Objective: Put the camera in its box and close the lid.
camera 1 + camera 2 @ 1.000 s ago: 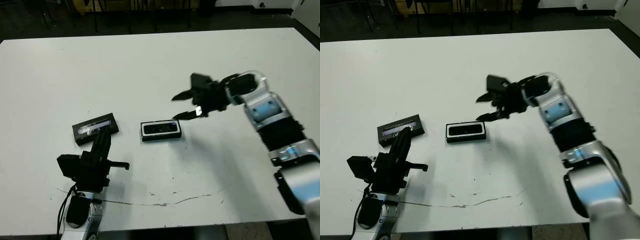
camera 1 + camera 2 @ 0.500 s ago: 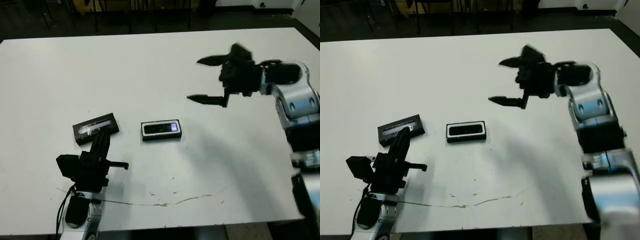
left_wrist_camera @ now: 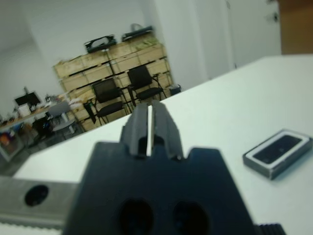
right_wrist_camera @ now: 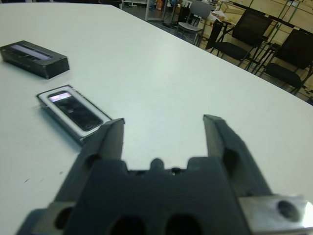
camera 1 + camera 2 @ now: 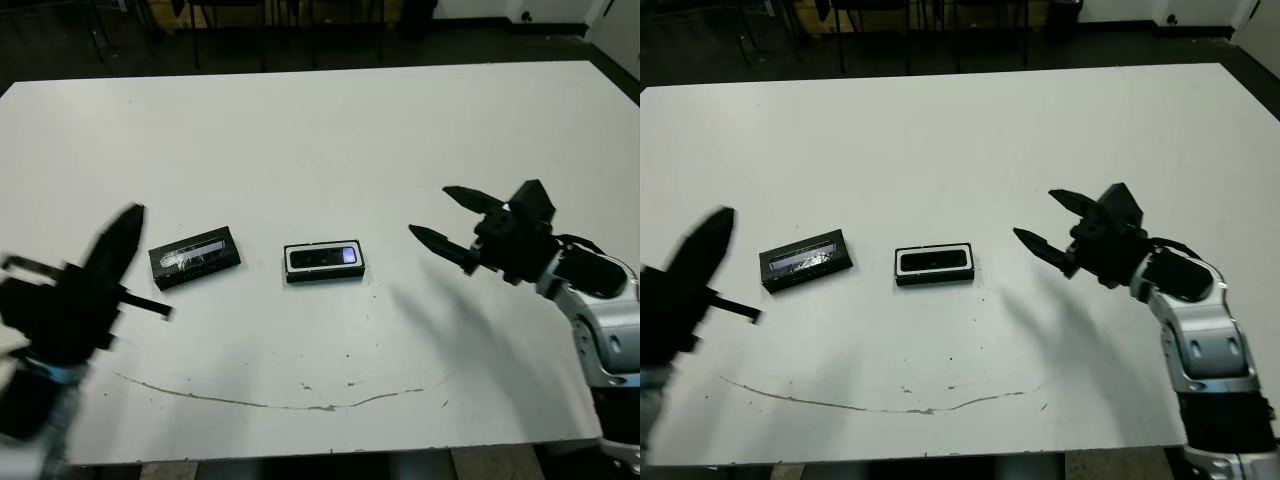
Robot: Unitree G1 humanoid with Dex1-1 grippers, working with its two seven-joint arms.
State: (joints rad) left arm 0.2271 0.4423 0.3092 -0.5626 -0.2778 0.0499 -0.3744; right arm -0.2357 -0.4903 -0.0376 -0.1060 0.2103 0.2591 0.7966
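Note:
The box (image 5: 324, 275), a shallow black tray with a white lining, lies mid-table with the camera (image 5: 322, 258) lying inside it as a dark glossy bar. The lid (image 5: 194, 257), a flat black panel with silvery print, rests on the table to the left of the box. My right gripper (image 5: 430, 212) hovers open to the right of the box and holds nothing; the right wrist view shows the box (image 4: 73, 111) and the lid (image 4: 34, 58) beyond its fingers. My left gripper (image 5: 126, 222) is motion-blurred at the far left, left of the lid, its fingers (image 3: 141, 122) shut together on nothing.
A thin dark scuff line (image 5: 260, 402) runs across the white table near its front edge. Chairs (image 3: 146, 83) and wooden crates stand beyond the table's far side.
My right gripper has pulled back from the box, first up and right, then down toward the near right, still open. My left arm has swung left and now blurs. Box and lid stay put.

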